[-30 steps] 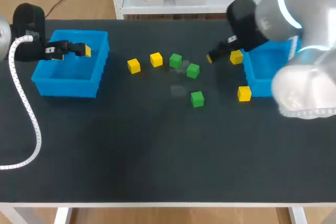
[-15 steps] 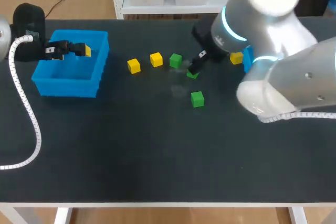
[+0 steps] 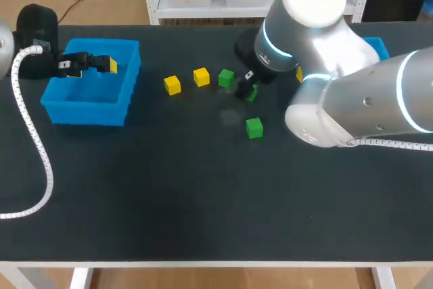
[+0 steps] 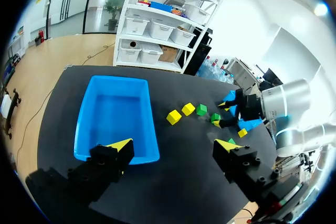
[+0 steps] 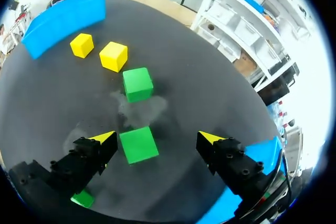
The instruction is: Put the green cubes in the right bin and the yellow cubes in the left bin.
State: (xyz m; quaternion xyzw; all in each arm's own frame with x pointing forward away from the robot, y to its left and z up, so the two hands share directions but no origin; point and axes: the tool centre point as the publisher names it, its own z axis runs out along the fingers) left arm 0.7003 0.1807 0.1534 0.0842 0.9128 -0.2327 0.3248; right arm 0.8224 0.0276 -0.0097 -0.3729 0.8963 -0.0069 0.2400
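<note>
Green cubes (image 3: 254,127) and yellow cubes (image 3: 172,85) lie loose on the desk (image 3: 169,187), and the left bin (image 4: 113,114) holds none I can see: sorting barely begun, I judge. My right jaws gape around one green cube (image 5: 138,144), not gripping it; my left jaws hang open, empty, over that bin.

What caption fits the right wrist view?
Open right gripper straddles a green cube; second green cube and yellow cubes ahead.
</note>
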